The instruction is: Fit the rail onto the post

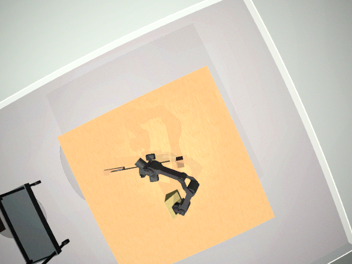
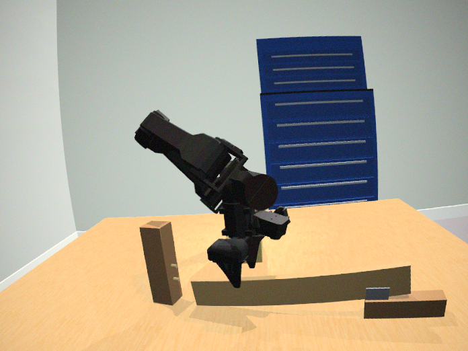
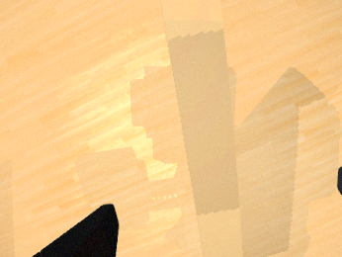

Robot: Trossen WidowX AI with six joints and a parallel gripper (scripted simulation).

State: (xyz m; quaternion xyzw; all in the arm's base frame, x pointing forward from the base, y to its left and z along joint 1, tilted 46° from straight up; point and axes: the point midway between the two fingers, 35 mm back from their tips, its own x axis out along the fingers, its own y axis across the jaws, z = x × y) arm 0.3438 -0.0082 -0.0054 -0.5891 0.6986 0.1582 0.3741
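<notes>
The long wooden rail stands on edge. Its far end is in the grey bracket on the low footboard block; its near end is down on the table, a small gap from the post. The upright brown post has an upper peg and a lower peg facing the rail. The holes are not visible. My gripper is open and empty, pointing down at the rail's top edge nearer the post, fingers on either side of its line. The top view hides the fingertips.
The arm's yellowish wedge base stands on the table behind the rail. The arm reaches over the part of the rail nearer the post. A blue drawer cabinet stands beyond the table, and a dark-framed cart is off the table.
</notes>
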